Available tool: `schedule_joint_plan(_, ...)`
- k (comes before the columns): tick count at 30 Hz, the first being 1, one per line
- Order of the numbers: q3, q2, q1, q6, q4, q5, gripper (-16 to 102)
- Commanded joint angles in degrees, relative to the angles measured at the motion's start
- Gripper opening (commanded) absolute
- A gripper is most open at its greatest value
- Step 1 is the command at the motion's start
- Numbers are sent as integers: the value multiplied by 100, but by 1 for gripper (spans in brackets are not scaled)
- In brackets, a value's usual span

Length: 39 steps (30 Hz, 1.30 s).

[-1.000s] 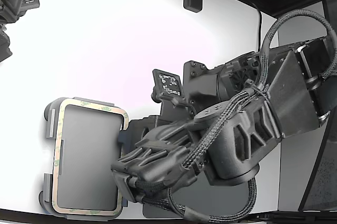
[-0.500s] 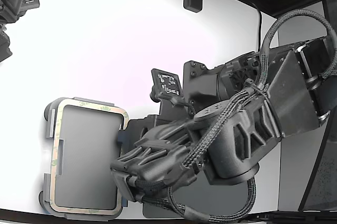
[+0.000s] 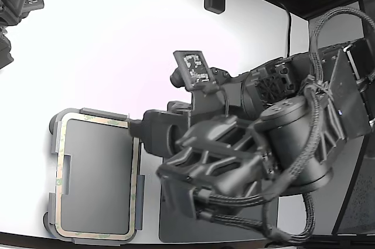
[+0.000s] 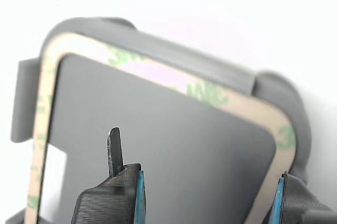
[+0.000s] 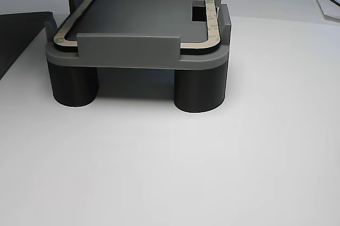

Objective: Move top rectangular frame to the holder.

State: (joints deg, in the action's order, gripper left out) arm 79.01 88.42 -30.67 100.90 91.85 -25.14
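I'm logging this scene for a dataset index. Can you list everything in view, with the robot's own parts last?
Rectangular frame: one, pale beige with green print, lying in the holder.
Holder: one, grey, on round feet, at the exterior view's lower left.
Dark mat: one, dark grey, flat beside the holder, partly under the arm.
Table: one, white.
Marker tag: one, on the arm.
Gripper: one, blue-padded fingers apart, empty, over the holder.

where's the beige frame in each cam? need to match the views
Exterior view: frame lies at lower left, seated in the holder.
Wrist view: frame fills the picture, beyond the open gripper.
Other view: frame at top, on the holder.
Shared landmark: the holder's raised tabs.
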Motion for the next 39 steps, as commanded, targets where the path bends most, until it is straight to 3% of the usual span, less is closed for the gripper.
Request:
schedule_joint_plan(1, 360, 1011, 220, -2813, -185, -694, 100)
schedule_joint_plan(4, 1116, 1995, 519, -4254, -580, -668, 100)
schedule_joint_plan(12, 3261, 4658, 1811, -7734, -1986, 308, 100)
schedule_joint_plan(23, 6284, 7119, 2777, -9281, -3762, 1204, 100)
schedule_joint_plan(28, 7233, 8095, 2900, -9211, -3630, 1433, 98)
schedule_joint_plan(39, 7198, 8086, 2988, -9229, -3586, 1485, 100)
